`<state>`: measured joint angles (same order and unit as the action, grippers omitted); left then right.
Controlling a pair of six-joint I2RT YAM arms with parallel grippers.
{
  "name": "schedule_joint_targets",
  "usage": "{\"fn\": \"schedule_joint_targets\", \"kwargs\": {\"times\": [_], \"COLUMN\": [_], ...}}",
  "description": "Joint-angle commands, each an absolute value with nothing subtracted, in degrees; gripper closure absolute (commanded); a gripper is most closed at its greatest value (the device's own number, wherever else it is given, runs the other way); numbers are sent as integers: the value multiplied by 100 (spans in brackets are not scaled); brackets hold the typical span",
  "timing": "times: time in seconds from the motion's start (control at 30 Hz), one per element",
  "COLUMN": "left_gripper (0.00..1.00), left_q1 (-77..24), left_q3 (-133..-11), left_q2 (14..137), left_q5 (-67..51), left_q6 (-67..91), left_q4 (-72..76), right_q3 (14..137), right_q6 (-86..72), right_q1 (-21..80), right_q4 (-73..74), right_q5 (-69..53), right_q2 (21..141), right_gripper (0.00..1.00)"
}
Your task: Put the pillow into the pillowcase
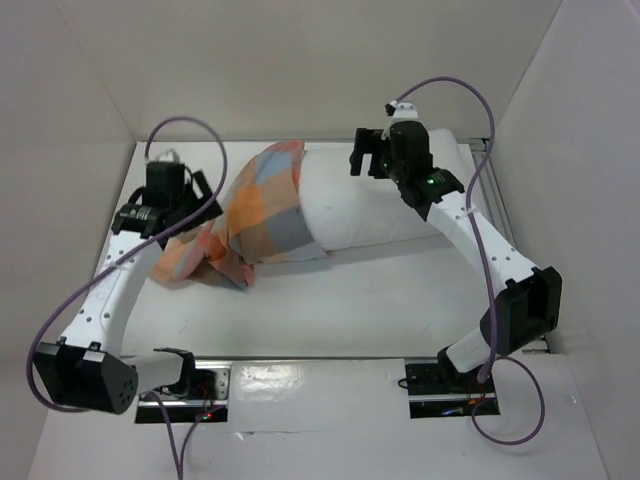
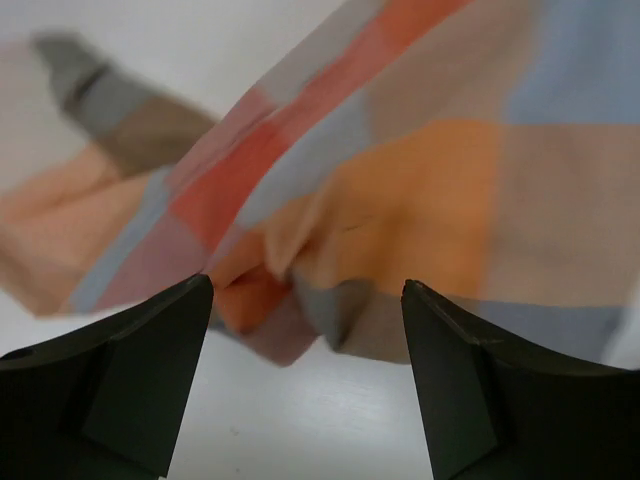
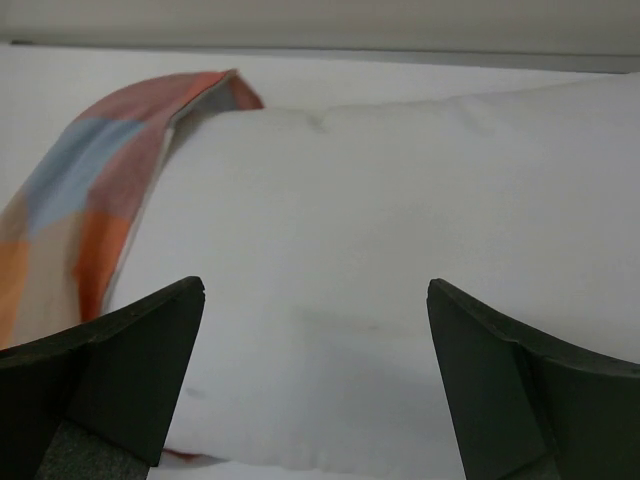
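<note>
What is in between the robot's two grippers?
In the top view, the checked pillowcase, covering one end of the white pillow, lies between the left gripper and the right gripper.

There is one pillow [image 1: 375,205], plain white, and one pillowcase [image 1: 262,205], checked in orange, blue, grey and tan. One white surface [image 1: 360,300] carries both. Two arms stand at its near edge, a left arm [image 1: 105,300] and a right arm [image 1: 480,240]. There are two pincers, the left pincer [image 2: 305,330] and the right pincer [image 3: 315,340], each with two dark fingers, four in all. Two purple cables run along the arms, one cable [image 1: 185,125] on the left and another [image 1: 470,90] on the right.
</note>
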<state>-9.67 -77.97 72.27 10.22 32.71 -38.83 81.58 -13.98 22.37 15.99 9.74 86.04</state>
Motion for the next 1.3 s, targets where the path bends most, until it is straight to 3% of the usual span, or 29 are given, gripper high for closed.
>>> {"fn": "schedule_joint_targets", "kwargs": {"times": [0.0, 0.13, 0.23, 0.47, 0.53, 0.63, 0.73, 0.87, 0.97, 1.1, 1.27], "left_gripper": [10, 10, 2, 1, 32, 100, 100, 100, 100, 100, 100], "left_q1": [-135, 544, 773, 967, 1028, 1081, 1081, 959, 896, 896, 844], "left_q3": [-6384, -5206, -4879, -5062, -5247, -5633, -6230, -7159, -8212, -9146, -10395], "left_q2": [6577, 6643, 6907, 8040, 8480, 8622, 8360, 6895, 6768, 7618, 9890], "left_q5": [906, 728, 730, 458, 553, 676, 1036, 1055, 1107, 1107, 1599], "left_q6": [4393, 5016, 5133, 5133, 5186, 5221, 5063, 4545, 4316, 4149, 4035], "left_q4": [-3735, -3621, -3315, -2355, -2355, -2486, -2996, -3225, -3707, -3719, -3656], "right_q3": [8358, 8235, 8288, 8315, 8262, 8262, 8201, 8130, 8130, 8183, 8244], "right_q6": [-1134, -1082, -1081, -1195, -1195, -1195, -1143, -1081, -1133, -1134, -1248], "right_q1": [2653, 3101, 3251, 3252, 3252, 3252, 3252, 3182, 3129, 3129, 3129], "right_q4": [1934, 1881, 1934, 1934, 1829, 1828, 1881, 1820, 1819, 1758, 1758], "right_q5": [440, 439, 623, 1116, 1169, 1222, 1414, 1521, 1389, 1310, 1187], "right_q2": [8621, 8955, 9315, 9738, 9738, 9738, 9738, 9738, 9800, 9975, 10028], "right_gripper": [0, 0, 0, 0, 0, 0, 0, 0, 0, 0, 0]}}
